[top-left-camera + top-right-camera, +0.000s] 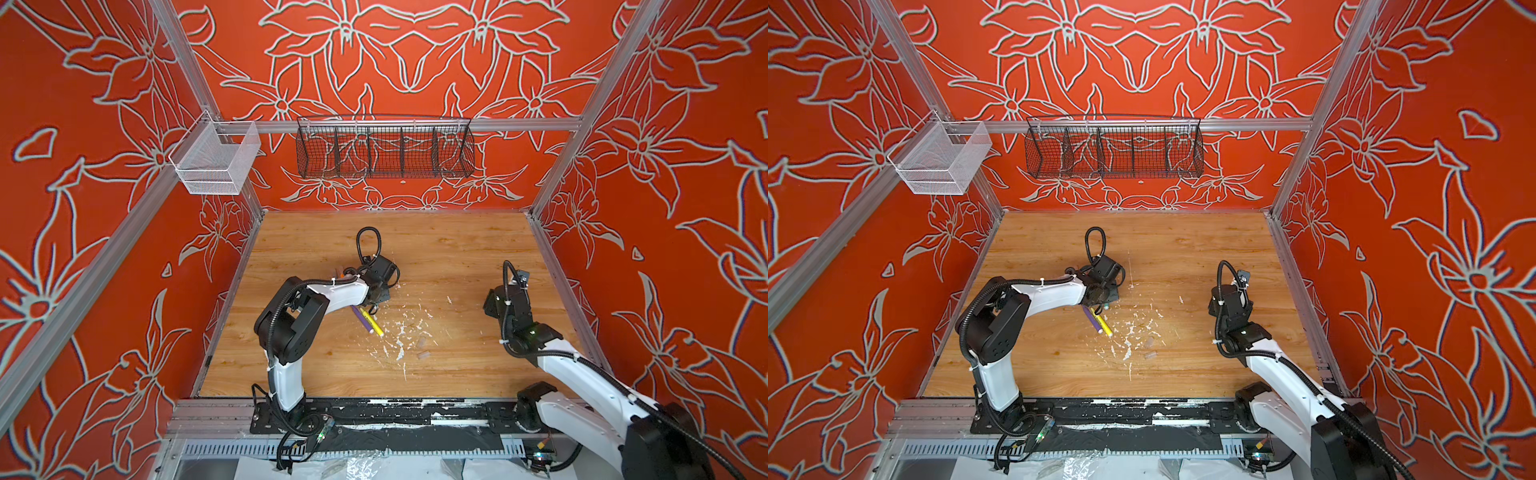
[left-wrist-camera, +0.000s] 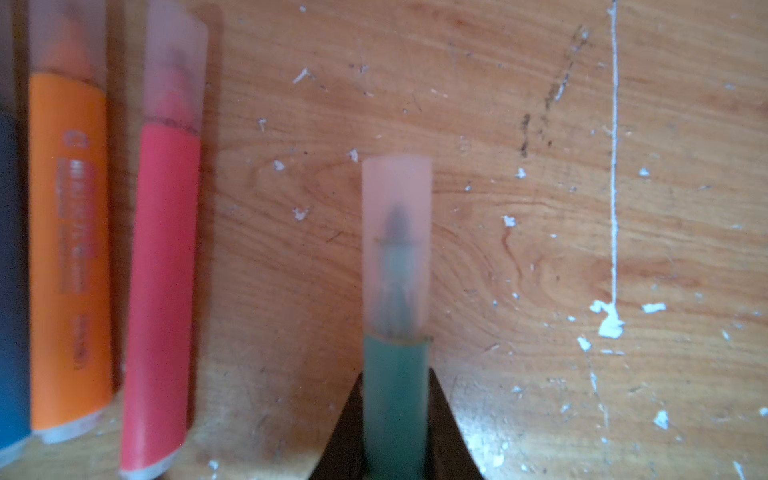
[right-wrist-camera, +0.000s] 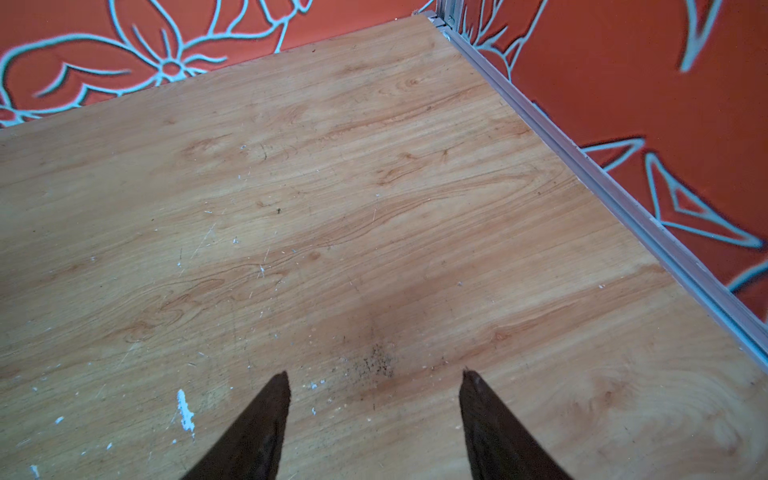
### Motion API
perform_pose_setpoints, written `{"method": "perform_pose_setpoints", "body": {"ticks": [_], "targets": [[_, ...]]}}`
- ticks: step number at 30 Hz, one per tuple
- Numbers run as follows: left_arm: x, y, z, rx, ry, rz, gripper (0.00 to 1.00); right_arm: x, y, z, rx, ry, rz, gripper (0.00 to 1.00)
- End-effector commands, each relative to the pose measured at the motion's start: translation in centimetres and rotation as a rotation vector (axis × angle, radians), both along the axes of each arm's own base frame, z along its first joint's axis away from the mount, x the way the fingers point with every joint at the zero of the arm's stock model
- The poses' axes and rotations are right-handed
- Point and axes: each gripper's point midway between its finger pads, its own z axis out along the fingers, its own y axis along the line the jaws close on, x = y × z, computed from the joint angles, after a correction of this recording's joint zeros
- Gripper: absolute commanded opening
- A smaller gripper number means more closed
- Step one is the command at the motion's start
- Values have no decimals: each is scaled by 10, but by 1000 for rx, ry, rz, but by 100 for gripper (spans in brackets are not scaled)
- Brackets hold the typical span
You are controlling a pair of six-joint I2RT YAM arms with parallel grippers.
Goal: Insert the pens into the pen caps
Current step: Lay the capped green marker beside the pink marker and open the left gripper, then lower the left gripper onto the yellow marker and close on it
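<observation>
Wood surface point(image 1: 457, 249), white-flecked mid-frame; red floral walls point(image 1: 374, 62). The left tool point(image 2: 395, 372) apparently grips the green pen point(image 2: 395, 411); right tool point(image 3: 375, 372) stands wide.

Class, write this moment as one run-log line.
left tool: around capped green plastic marker pen, grip unclear | right tool: open, empty | loose: purple plastic pen, yellow plastic pen, two translucent plastic caps

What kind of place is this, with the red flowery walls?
Probably a robot practice booth, not a home. A left arm and a right arm are mounted by a wooden table, metal rails frame the flowery walls, and a black wire basket hangs at the back.
</observation>
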Motion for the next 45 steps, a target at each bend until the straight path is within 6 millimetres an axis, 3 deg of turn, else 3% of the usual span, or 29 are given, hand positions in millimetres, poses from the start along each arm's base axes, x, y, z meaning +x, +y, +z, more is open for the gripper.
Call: {"method": "perform_pose_setpoints", "body": {"ticks": [1,6,11,15,19,22,35,45], "targets": [[0,9,24,31,-26,22,27,1,1,2,11,-18,9,67],[-14,21,60,17,-90,38,34,2,2,1,9,-12,12,67],[-53,30,88,-26,-166,81,37,2,2,1,11,-10,15,66],[-88,29,96,-41,-175,108,37,2,3,0,12,-7,18,66],[-116,13,89,-72,-164,104,37,2,4,0,13,-7,24,66],[-125,0,82,-104,-159,90,37,2,4,0,14,-8,26,66],[-129,-24,35,-53,-86,77,31,2,5,0,16,-8,31,66],[-130,-22,15,59,-20,109,25,2,5,0,15,-7,31,66]]}}
